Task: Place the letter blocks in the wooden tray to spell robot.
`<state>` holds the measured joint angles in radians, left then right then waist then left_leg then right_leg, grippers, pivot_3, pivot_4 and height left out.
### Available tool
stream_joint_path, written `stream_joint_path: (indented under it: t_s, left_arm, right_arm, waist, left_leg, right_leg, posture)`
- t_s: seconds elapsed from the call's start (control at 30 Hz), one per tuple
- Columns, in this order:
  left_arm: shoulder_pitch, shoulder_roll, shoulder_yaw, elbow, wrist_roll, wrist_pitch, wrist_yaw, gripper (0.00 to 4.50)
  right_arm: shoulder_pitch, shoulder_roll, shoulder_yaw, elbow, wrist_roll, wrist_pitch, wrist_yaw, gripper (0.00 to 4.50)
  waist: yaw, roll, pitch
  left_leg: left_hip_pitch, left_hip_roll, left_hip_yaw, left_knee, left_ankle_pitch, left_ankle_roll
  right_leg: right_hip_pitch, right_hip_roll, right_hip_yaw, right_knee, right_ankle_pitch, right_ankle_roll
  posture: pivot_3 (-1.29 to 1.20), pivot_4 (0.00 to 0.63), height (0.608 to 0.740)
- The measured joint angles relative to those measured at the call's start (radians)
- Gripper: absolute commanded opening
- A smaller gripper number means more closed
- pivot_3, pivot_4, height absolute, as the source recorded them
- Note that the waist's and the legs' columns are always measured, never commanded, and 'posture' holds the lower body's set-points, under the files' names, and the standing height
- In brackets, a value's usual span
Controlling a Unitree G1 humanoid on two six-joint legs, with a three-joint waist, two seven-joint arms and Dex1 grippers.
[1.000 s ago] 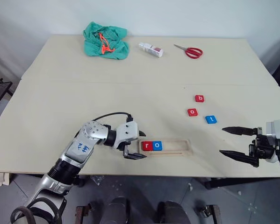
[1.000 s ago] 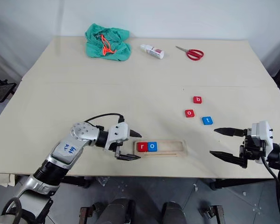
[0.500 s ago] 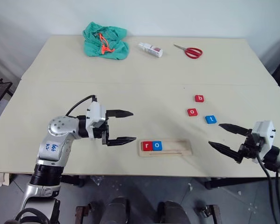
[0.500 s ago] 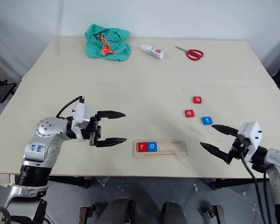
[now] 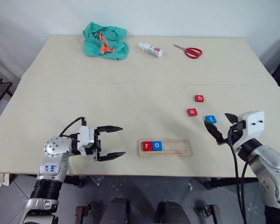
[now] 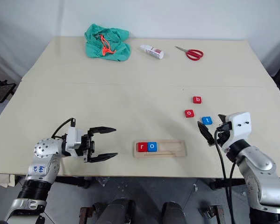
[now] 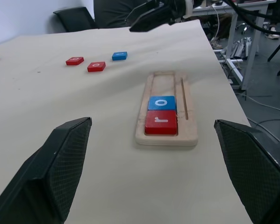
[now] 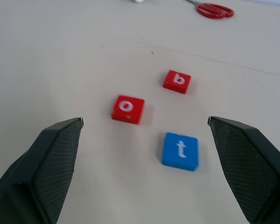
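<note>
The wooden tray lies near the table's front edge with a red r block and a blue o block side by side at its left end. A red b block, a red o block and a blue t block lie loose to the tray's back right. My left gripper hovers open and empty left of the tray, pointing at it. Open and empty, my right gripper sits just right of the t block. In the right wrist view the t block lies nearest between the fingers.
At the table's far side lie a crumpled green cloth, a small white bottle and red scissors. The table's front edge runs just below the tray. Table legs and cables stand beyond the right edge.
My left gripper has drawn away from the tray's left end toward the left, still open. My right gripper has swung from pointing left to pointing forward and come in beside the t block.
</note>
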<state>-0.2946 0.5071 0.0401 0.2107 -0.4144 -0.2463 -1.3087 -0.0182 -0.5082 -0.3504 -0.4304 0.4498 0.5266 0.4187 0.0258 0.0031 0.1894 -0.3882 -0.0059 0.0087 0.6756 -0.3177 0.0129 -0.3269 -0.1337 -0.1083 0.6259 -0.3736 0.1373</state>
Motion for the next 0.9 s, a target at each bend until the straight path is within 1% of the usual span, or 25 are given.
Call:
stream_joint_path:
  t_s: [0.1,0.77,0.83,0.9]
  left_arm:
    - [0.001,0.000,0.000,0.002,0.000,-0.008,-0.002,4.46]
    - [0.009,0.019,0.000,-0.001,-0.026,0.013,-0.016,4.46]
    - [0.012,0.020,0.000,-0.002,-0.031,0.019,-0.016,4.46]
    - [0.013,0.024,0.002,-0.003,-0.035,0.023,-0.018,4.46]
  right_arm:
    - [0.025,0.011,0.008,-0.052,0.021,0.042,-0.018,4.50]
    - [0.011,0.019,0.020,-0.039,0.023,0.066,-0.051,4.50]
    - [-0.003,0.023,0.021,-0.036,0.023,0.075,-0.063,4.50]
    - [-0.058,0.027,0.031,0.000,0.021,0.099,-0.088,4.50]
  waist:
    - [-0.001,0.000,0.000]
    - [-0.003,0.000,0.000]
    - [-0.004,0.000,0.000]
    - [-0.005,0.000,0.000]
  left_leg:
    - [0.001,0.000,0.001,0.000,0.000,0.000]
    - [0.002,0.000,0.002,-0.003,0.000,0.000]
    - [0.002,0.000,0.002,-0.003,0.000,0.000]
    - [0.002,0.000,0.002,-0.003,0.000,0.000]
  right_leg:
    - [0.000,0.000,0.001,0.000,0.000,0.000]
    - [-0.001,0.000,0.001,0.000,0.000,0.000]
    - [-0.001,0.000,0.001,0.000,0.000,0.000]
    - [-0.001,0.000,0.002,0.000,0.000,0.000]
  posture:
    - [0.00,0.150,0.740]
    - [0.00,0.150,0.740]
    - [0.00,0.150,0.740]
    - [0.00,0.150,0.740]
